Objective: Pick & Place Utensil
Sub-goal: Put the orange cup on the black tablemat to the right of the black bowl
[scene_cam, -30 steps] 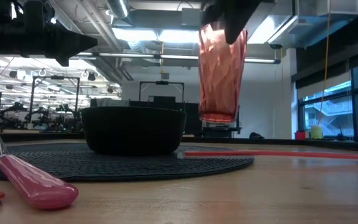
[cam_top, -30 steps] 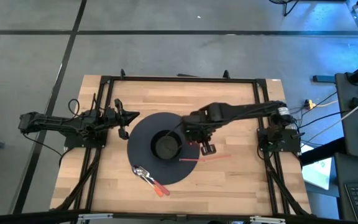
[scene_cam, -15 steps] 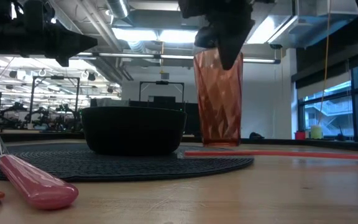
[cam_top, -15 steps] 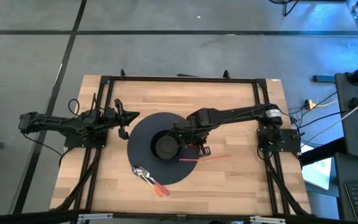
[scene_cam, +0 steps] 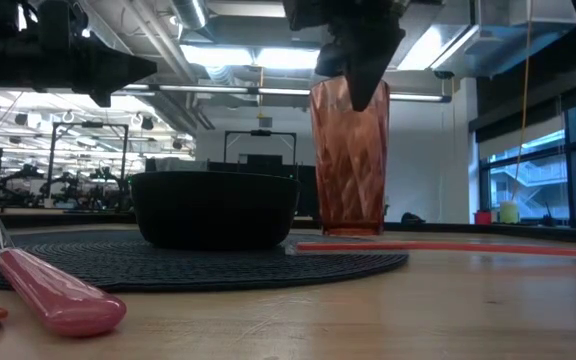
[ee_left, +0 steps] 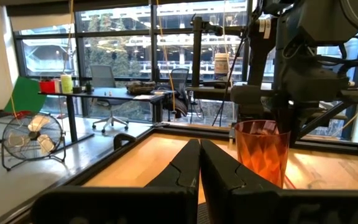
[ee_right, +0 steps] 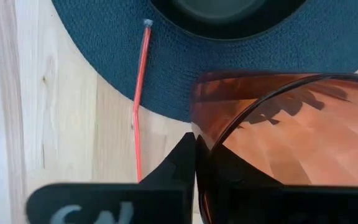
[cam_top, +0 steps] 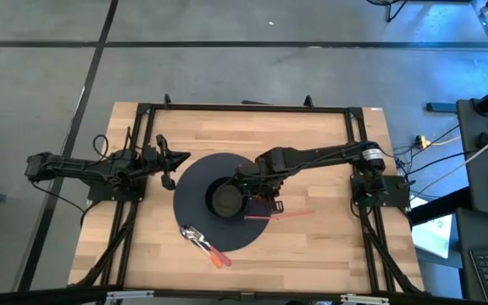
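Right pincer (scene_cam: 360, 75) clamped on rim of faceted red translucent plastic tumbler (scene_cam: 349, 160), upright beside black bowl (scene_cam: 214, 208). Left pincer (cam_top: 168, 161) closed, empty, well apart from bowl.

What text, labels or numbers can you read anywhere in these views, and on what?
"CN": pale letters, cut off by the picture's edge, on the right gripper's dark body in the right wrist view; only part shows.
Cup, bowl, mat, straw, cutlery: no writing visible.
Room behind the table: no readable signs.
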You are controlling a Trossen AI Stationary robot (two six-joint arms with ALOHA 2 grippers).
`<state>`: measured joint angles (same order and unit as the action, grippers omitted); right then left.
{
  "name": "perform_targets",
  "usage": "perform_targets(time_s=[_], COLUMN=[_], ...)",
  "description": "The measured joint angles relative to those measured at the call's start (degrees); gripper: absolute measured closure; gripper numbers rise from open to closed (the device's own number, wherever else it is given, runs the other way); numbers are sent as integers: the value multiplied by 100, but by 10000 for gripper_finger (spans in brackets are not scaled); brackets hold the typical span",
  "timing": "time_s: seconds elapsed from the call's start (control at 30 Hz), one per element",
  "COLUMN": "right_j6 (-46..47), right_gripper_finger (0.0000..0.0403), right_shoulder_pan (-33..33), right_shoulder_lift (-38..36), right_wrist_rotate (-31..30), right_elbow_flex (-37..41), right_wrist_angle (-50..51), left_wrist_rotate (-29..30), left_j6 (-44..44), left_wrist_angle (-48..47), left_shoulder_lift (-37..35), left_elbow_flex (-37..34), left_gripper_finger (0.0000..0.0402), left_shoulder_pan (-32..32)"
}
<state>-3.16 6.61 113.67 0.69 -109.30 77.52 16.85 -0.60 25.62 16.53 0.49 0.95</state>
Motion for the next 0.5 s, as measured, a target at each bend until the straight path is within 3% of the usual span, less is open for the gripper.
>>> perform_targets(time_s=[0.2,0.5], right_j6=[22,57], right_gripper_finger=[394,354], right_shoulder_pan=[0,0], right_shoulder_lift=[0,-2], right_wrist_rotate=[5,105], right_elbow_flex=[0,250], right_wrist_angle=[-66,-291], left_wrist_rotate=[0,1], left_j6=[-13,-9], left_wrist_angle=[11,32], left_shoulder_lift=[1,-2], left_elbow_flex=[-2,-2], left_gripper_finger=[393,393], left_shoulder_pan=[0,0])
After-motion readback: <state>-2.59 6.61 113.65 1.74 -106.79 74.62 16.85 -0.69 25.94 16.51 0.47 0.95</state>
